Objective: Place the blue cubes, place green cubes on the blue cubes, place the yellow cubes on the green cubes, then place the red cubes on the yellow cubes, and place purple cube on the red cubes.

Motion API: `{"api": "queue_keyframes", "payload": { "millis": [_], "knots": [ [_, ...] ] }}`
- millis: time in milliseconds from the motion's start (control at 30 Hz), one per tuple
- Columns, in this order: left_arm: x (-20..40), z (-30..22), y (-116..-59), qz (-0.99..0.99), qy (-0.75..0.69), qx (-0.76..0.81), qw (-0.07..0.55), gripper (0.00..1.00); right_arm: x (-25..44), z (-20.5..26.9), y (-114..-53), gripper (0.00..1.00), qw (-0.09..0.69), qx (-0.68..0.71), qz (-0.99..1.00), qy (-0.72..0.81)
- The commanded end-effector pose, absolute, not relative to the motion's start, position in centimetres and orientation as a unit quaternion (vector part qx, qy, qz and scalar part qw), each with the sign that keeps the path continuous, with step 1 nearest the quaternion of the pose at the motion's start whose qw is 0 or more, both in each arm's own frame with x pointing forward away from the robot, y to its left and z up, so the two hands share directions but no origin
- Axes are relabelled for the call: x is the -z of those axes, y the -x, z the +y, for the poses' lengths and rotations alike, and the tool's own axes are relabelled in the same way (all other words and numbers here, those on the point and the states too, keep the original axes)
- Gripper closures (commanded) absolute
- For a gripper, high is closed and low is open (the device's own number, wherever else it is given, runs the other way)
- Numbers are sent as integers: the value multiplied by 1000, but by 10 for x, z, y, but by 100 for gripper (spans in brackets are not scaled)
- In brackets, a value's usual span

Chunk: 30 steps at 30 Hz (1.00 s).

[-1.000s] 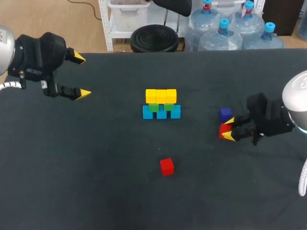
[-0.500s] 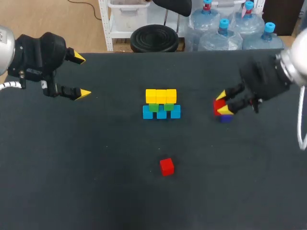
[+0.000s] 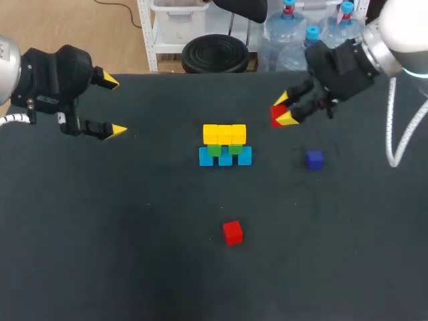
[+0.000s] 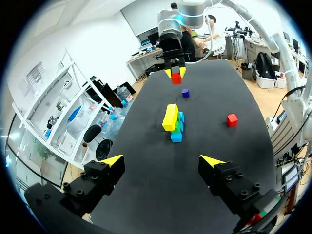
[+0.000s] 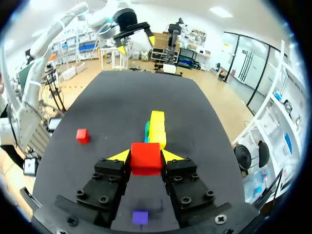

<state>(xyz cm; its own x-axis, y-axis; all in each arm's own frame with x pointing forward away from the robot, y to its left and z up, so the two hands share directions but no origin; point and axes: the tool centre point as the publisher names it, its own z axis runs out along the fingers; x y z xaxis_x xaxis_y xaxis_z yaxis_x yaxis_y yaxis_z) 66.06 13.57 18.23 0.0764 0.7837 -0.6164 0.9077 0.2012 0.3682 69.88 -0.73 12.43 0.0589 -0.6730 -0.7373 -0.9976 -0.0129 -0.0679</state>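
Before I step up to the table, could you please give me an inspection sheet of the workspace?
Surface: dark table.
Job's things: yellow cubes on green cubes on blue cubes; loose red cube nearer the robot; purple cube to their right.
Clutter: nothing seen.
Grippers: left gripper open, empty; right gripper shut on held red cube.
Cables: white cable off right arm.
Surroundings: water jugs, white shelf unit and black stool behind the table.

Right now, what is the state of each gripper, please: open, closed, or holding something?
Left gripper: open, holding nothing.
Right gripper: closed on a red cube.
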Motion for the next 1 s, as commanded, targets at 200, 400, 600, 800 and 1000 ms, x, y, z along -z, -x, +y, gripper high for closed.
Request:
{"api": "queue_keyframes", "payload": {
  "millis": [200, 400, 600, 800, 1000],
  "knots": [
    [-181, 138, -660, 672, -627, 83, 385, 0, -121, 31, -717, 100, 300, -287, 641, 646],
    [-181, 138, -660, 672, -627, 83, 385, 0, -118, 45, -714, 100, 293, -296, 651, 635],
    [-181, 138, -660, 672, -627, 83, 385, 0, -114, 53, -712, 100, 286, -298, 654, 634],
    [-181, 138, -660, 672, -627, 83, 385, 0, -109, 61, -715, 100, 285, -302, 655, 631],
    [-181, 138, -660, 672, -627, 83, 385, 0, -103, 67, -715, 100, 281, -307, 656, 630]
  ]
}}
